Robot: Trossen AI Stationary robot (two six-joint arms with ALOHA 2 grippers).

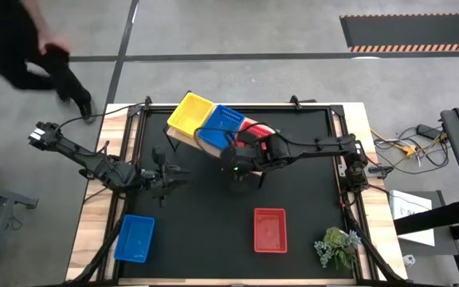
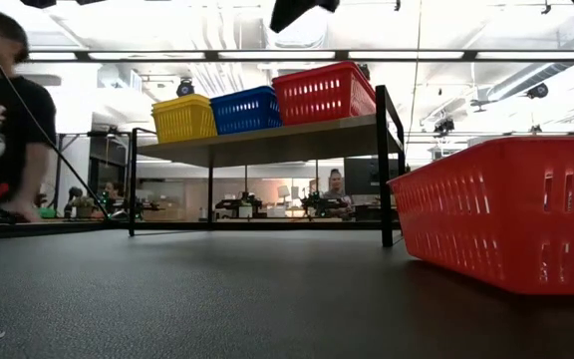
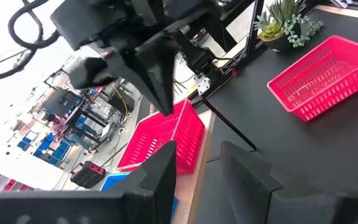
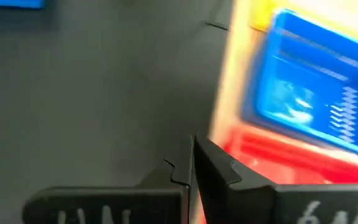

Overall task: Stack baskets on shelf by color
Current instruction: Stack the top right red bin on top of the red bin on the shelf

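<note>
Two baskets left on table: blue basket (image 1: 135,237), red basket (image 1: 270,229). Shelf (image 2: 267,143) sorted by colour. Right gripper (image 4: 191,163) pinched closed, empty; left gripper (image 3: 197,163) parted, nothing held.

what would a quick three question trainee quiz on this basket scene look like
1. True or false: the light wooden shelf carries a yellow plastic mesh basket, a blue plastic mesh basket and a red plastic mesh basket.
2. Which baskets sit on the black table top?
A. two yellow
B. one blue, one red
C. none
3. Fill in: the right gripper hangs by the shelf with its fingers ____, while the left gripper waits with its fingers apart.

Key: 1 true; 2 B; 3 shut
</note>
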